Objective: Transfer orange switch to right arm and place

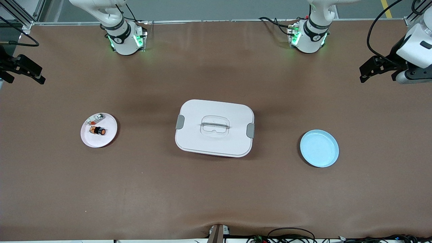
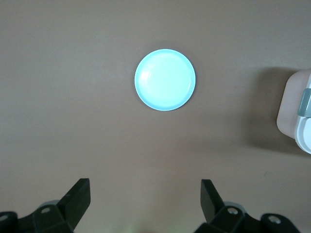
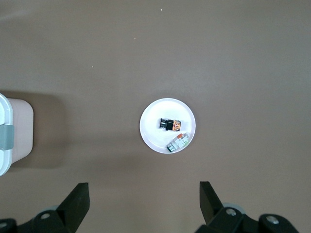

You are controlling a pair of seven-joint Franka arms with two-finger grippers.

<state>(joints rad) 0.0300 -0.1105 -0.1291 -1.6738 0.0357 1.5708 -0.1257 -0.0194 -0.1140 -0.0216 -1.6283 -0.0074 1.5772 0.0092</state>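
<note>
The orange switch (image 1: 98, 130) lies on its side on a small pale plate (image 1: 107, 139) toward the right arm's end of the table. It also shows in the right wrist view (image 3: 170, 124), on that plate (image 3: 154, 138). A small clear-silver piece (image 1: 96, 118) lies beside it on the same plate. My right gripper (image 1: 39, 75) is open and empty, held high off that end of the table, well apart from the plate; its open jaws show in the right wrist view (image 3: 144, 189). My left gripper (image 1: 363, 72) is open and empty, high at the left arm's end (image 2: 146, 187).
A white lidded box (image 1: 214, 127) with grey clips stands at the table's middle. An empty light blue plate (image 1: 319, 148) sits toward the left arm's end, also in the left wrist view (image 2: 165, 80). Brown tabletop lies all around them.
</note>
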